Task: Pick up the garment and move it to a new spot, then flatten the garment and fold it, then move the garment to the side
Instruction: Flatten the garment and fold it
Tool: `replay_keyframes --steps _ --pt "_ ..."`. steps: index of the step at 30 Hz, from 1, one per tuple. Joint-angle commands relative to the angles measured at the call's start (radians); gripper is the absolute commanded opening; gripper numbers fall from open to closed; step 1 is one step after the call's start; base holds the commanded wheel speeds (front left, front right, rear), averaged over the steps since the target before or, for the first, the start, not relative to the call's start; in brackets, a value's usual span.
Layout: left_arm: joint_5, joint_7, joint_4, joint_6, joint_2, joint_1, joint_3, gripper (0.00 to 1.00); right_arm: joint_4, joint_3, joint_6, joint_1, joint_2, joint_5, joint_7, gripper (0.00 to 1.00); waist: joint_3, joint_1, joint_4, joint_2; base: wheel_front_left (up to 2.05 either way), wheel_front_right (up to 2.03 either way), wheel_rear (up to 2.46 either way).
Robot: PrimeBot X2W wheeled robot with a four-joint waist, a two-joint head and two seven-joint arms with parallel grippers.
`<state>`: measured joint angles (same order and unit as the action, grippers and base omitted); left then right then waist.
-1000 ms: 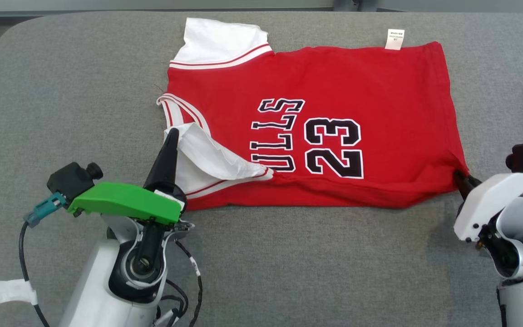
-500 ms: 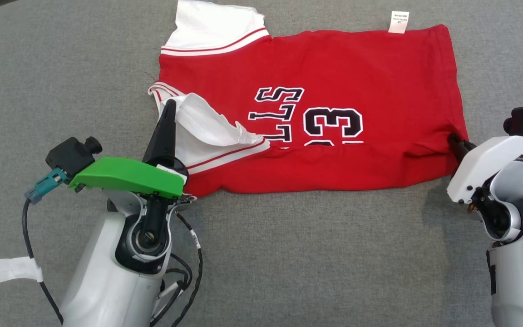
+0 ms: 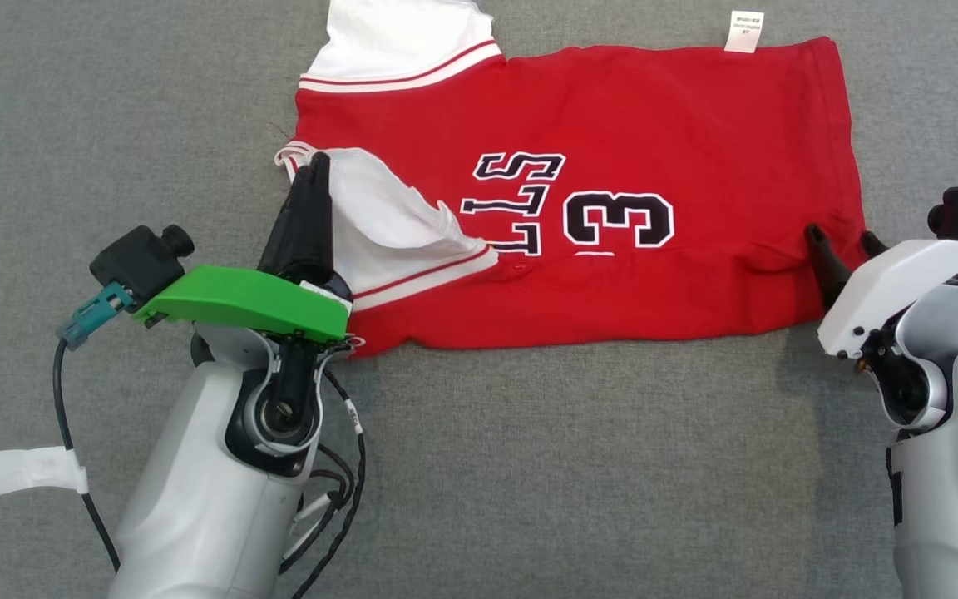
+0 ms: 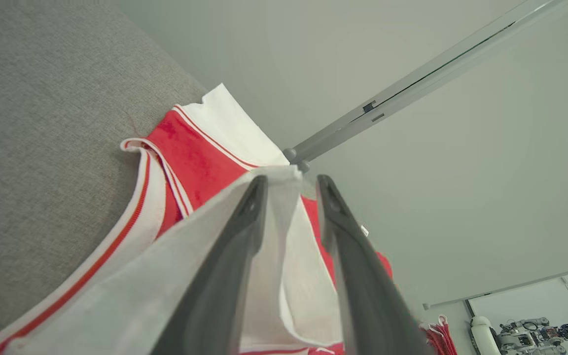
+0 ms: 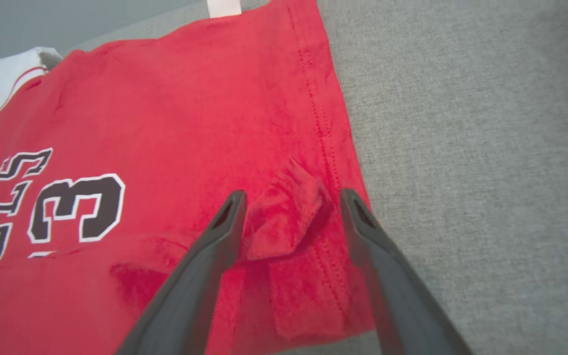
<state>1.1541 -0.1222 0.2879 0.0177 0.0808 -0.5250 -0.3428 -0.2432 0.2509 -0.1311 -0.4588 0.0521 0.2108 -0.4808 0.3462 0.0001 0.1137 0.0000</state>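
The garment (image 3: pixel 654 141) is a red jersey with white trim and black lettering, spread on the grey table, its near edge folded up over part of the lettering. My left gripper (image 3: pixel 313 166) stands at the white sleeve on the jersey's left end. In the left wrist view its fingers (image 4: pixel 291 181) are slightly apart, with loose white cloth of the garment (image 4: pixel 190 153) draped between them. My right gripper (image 3: pixel 841 237) is open at the right hem. In the right wrist view a crumpled red corner of the garment (image 5: pixel 165 123) lies between the parted fingers (image 5: pixel 294 196).
Grey padded table (image 3: pixel 529 466) stretches wide in front of the jersey and to both sides. A white label (image 3: pixel 743 32) sticks out from the jersey's far edge. In the left wrist view, a grey rail (image 4: pixel 412 84) runs along the wall behind.
Both grippers were shut on the jersey's near edge and carried it up over the lettering; now both have opened and the fold lies on the jersey. The camera also shifted.
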Motion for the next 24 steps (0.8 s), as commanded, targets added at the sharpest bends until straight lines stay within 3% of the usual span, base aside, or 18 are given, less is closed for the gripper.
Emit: replay_keyframes --steps 1,7,18,24 --pt "-0.021 -0.016 0.009 -0.005 0.007 -0.018 -0.003 1.0 0.0 0.006 0.001 -0.003 0.002 -0.005 0.014 1.0 -0.003 -0.0001 -0.001 0.0 0.0 0.0 0.0" --pt "-0.142 -0.091 0.014 0.008 0.056 0.017 -0.029 1.0 0.041 0.025 0.001 0.052 0.011 -0.034 0.039 1.0 -0.027 -0.0001 -0.006 0.0 0.0 0.0 0.0" --pt "-0.392 -0.054 0.01 0.173 0.185 0.181 -0.183 1.0 0.125 0.046 0.001 0.185 0.012 -0.079 0.019 1.0 -0.068 -0.0001 -0.016 0.0 0.0 0.0 0.0" --pt "-0.441 -0.02 0.018 0.216 0.214 0.21 -0.224 1.0 0.103 0.053 0.001 0.191 0.009 -0.092 0.035 1.0 -0.067 -0.0001 -0.014 0.0 0.0 0.0 0.0"
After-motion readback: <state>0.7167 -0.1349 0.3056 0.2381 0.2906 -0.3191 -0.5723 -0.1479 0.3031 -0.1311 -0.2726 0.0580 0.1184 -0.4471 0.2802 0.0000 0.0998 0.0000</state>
